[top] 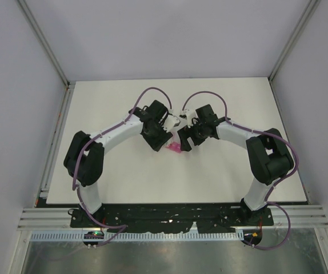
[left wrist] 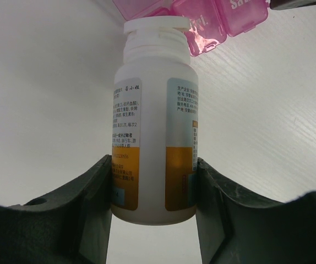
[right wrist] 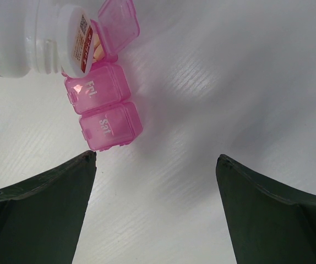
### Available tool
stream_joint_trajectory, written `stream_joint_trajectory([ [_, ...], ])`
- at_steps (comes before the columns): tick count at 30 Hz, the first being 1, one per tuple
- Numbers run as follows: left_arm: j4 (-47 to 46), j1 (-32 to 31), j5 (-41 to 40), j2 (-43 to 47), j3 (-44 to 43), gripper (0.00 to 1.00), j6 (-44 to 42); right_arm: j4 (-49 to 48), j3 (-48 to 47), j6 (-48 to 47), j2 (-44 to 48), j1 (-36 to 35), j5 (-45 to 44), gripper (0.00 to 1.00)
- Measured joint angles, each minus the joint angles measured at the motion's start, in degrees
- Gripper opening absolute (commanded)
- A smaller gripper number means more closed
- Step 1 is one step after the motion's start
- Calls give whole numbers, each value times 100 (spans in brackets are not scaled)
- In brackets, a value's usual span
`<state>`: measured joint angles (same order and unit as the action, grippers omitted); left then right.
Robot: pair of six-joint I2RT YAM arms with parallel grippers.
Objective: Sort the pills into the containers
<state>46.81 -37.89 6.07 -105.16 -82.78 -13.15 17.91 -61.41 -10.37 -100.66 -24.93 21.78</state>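
While your left pincer (left wrist: 153,161) clamps the lower body of the white plastic bottle with the orange-banded label (left wrist: 153,110), the bottle lies tipped over. Its capped mouth rests right at the bright-pink plastic pill box (right wrist: 104,110), a short strip of joined square cells lying on the white table (right wrist: 229,82) between the two arms. One cell's hinged lid (right wrist: 118,19) stands up, the bottle's mouth is against that open cell, and what look like a few tan pills (right wrist: 98,52) sit inside. The neighbouring "Fri" and "Sat" cells are closed. Your right pincer (right wrist: 155,159) hangs released, its jaws spread wide with nothing between them, just beside the "Sat" end of the strip and not touching it.

Once the cap is off, pouring calls for a small, slow tilt, so only a few pills drop and none spill onto the table. The light box could slide, so consider bracing its free end with the right pincer first.
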Motion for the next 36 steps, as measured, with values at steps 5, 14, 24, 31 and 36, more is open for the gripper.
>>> stream_joint_trajectory([
  [5,-151,2,0,2,177,0,0,0,0,0,0,4,2,93],
  [14,-463,2,0,190,472,0,2,15,0,0,0,4,2,94],
  [24,-645,2,2,361,568,0,7,15,0,0,0,4,2,94],
  [31,-780,2,81,428,739,0,9,15,-9,0,0,4,11,94],
  [36,-918,13,168,590,920,0,26,13,-9,2,0,4,140,94],
])
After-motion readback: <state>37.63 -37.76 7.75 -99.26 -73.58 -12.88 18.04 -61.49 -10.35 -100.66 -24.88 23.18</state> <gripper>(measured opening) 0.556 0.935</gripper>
